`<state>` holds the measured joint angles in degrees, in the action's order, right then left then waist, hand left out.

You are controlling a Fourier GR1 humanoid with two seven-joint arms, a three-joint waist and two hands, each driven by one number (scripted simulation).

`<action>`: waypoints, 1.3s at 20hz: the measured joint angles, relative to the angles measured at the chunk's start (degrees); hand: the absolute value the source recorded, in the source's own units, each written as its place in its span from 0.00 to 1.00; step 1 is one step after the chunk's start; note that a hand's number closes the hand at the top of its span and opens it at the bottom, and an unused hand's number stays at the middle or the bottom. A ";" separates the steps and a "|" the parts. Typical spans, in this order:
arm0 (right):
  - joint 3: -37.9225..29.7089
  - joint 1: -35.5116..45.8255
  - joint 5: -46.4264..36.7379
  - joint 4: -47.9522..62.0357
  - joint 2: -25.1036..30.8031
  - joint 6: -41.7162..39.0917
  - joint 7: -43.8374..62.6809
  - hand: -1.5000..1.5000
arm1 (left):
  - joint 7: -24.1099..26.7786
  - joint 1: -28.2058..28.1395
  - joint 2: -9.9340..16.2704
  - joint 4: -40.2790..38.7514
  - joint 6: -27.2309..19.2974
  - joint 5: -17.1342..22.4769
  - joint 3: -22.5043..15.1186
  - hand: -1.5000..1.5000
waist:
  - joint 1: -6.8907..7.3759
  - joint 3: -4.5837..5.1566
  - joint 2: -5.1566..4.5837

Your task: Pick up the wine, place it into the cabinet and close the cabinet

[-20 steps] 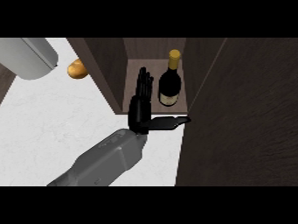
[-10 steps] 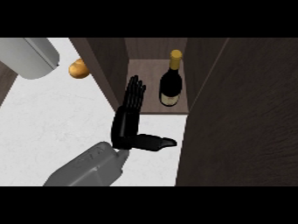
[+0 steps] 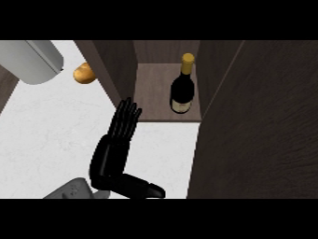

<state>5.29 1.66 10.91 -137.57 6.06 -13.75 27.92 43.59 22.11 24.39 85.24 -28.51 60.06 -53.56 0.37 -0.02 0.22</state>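
The wine bottle (image 3: 182, 93), dark with a gold cap and a pale label, stands upright on the shelf of the open cabinet (image 3: 151, 93). My left hand (image 3: 113, 154) is over the white counter in front of the cabinet, below and left of the bottle and apart from it. Its fingers are straight and point toward the cabinet's left wall, with the thumb sticking out to the right. The hand is open and holds nothing. The right hand does not show.
The dark wooden cabinet door (image 3: 271, 130) stands open and fills the right side. A yellow-orange fruit (image 3: 84, 73) lies on the counter (image 3: 44, 126) left of the cabinet, beside a large pale grey rounded object (image 3: 31, 58) at top left.
My left hand has drawn back from the bottle, down and to the left, out of the cabinet. The bottle stays standing on the shelf.
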 measured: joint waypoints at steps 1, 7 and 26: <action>-0.10 0.38 0.18 0.12 0.60 -0.83 -0.11 1.00 | -0.68 -1.00 1.79 2.38 0.47 -0.24 0.10 1.00 | 0.08 0.00 0.00; 3.37 -1.48 1.65 -0.20 2.03 -5.01 0.80 1.00 | -2.40 -7.56 11.12 13.13 3.92 -0.74 3.07 1.00 | 0.11 0.01 0.03; 34.75 3.73 -5.52 0.54 -4.87 4.71 11.88 1.00 | 3.69 -32.06 33.89 22.40 23.17 8.65 22.36 0.00 | 1.14 0.18 0.43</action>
<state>40.04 5.39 5.39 -137.04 1.20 -9.03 39.79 47.28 -9.95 58.27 107.64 -5.34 68.71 -31.20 1.51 0.16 0.65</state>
